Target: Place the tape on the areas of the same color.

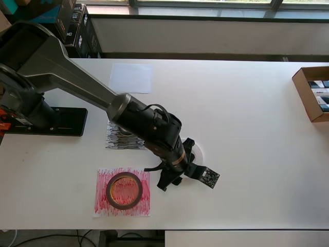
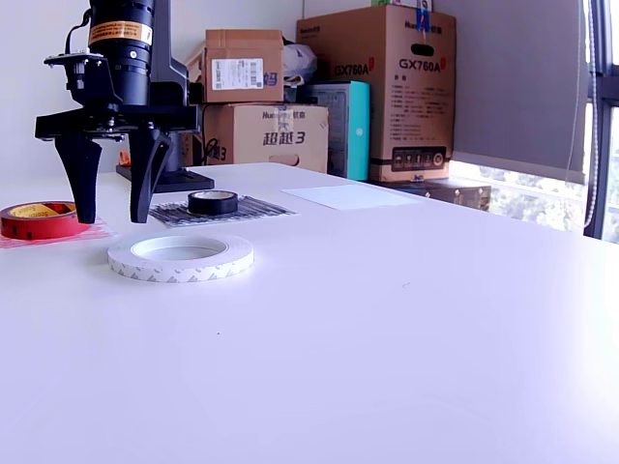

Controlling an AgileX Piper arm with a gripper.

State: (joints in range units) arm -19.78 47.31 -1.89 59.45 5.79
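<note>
While my gripper hangs open and empty, red tape and black tape sit on their papers; the white tape just below it waits.

- The table is plain white.
- The red tape roll is dark red outside with a yellowish inner core; in the exterior view its side is bright red.
- The sheet under it, the red sheet, is white paper scribbled over with red lines.
- The black tape roll is solid black.
- The black-scribbled sheet beneath that roll is white with dense black lines.
- The white tape roll is whitish, with a faint zigzag pattern on its side.
- The white sheet, beyond the black-scribbled sheet, is plain and unmarked.
- The gripper is black, with an orange label on the arm above it.
- The boxes behind the table are brown cardboard, one teal.
</note>
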